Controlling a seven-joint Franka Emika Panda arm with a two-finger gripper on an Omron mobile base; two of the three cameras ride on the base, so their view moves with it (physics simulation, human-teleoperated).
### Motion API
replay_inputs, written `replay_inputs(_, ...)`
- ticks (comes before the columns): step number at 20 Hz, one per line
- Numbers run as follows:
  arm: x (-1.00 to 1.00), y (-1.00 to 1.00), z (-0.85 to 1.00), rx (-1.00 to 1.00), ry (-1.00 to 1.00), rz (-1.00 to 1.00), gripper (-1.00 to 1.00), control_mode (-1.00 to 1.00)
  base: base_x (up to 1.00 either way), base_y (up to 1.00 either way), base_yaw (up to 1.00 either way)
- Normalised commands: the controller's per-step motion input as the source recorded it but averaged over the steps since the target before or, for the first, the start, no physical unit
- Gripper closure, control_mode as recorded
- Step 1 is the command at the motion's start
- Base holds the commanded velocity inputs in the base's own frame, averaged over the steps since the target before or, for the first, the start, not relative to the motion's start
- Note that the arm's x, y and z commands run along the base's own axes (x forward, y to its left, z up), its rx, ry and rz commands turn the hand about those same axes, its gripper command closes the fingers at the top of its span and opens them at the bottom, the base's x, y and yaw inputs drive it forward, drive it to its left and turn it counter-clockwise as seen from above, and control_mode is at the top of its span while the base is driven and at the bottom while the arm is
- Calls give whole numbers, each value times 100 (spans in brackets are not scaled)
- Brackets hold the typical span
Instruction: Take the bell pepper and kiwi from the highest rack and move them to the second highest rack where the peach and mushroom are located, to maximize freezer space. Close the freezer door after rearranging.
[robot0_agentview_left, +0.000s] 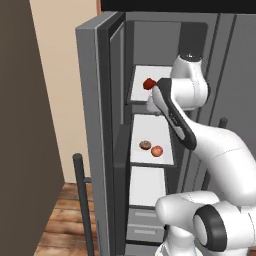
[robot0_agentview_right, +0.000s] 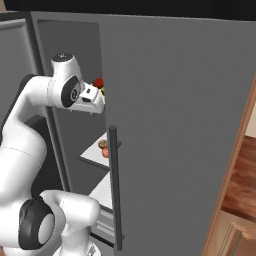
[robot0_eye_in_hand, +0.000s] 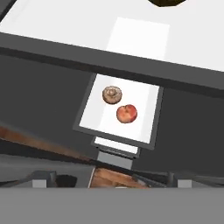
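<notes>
1. The freezer (robot0_agentview_left: 150, 60) stands with the freezer door (robot0_agentview_left: 92, 125) swung wide; its dark bar handle (robot0_agentview_left: 82, 200) shows low in the left base view.
2. The white arm (robot0_agentview_left: 220, 150) reaches into the compartment at the level of the top rack (robot0_agentview_left: 140, 85).
3. The fingers (robot0_agentview_left: 151, 104) sit at the front edge of that rack in the left base view. The hand's white body hides the tips there, and in the hand view the tips are not clear enough to read. The jaws stand spread wide apart, and nothing can be seen between them.
4. The bell pepper (robot0_agentview_left: 149, 83) lies on the top rack, just beyond and above the fingers, close to them; contact cannot be told.
5. In the right base view the bell pepper (robot0_agentview_right: 99, 82) peeks out just past the hand, with a sliver of yellow-green, seemingly the kiwi (robot0_agentview_right: 102, 91), tucked right beside it.
6. A dark rounded shape at the top edge of the hand view is too cut off to name.
7. On the second rack (robot0_agentview_left: 162, 127), one level beneath the fingers, the mushroom (robot0_agentview_left: 145, 145) and the peach (robot0_agentview_left: 157, 150) lie side by side, nearly touching.
8. Looking down from the hand, the mushroom (robot0_eye_in_hand: 112, 94) and peach (robot0_eye_in_hand: 127, 113) lie on that white rack (robot0_eye_in_hand: 144, 127), well below the fingers.
9. The wider grey door (robot0_agentview_right: 175, 125) beside the freezer is shut, with its own dark bar handle (robot0_agentview_right: 115, 190).
</notes>
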Motion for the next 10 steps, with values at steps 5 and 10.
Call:
replay_inputs(5,43,1,20,0,6,-27,-100,-100,0,0,0)
replay_inputs(10,41,-9,16,0,8,-9,-100,-100,0,0,0)
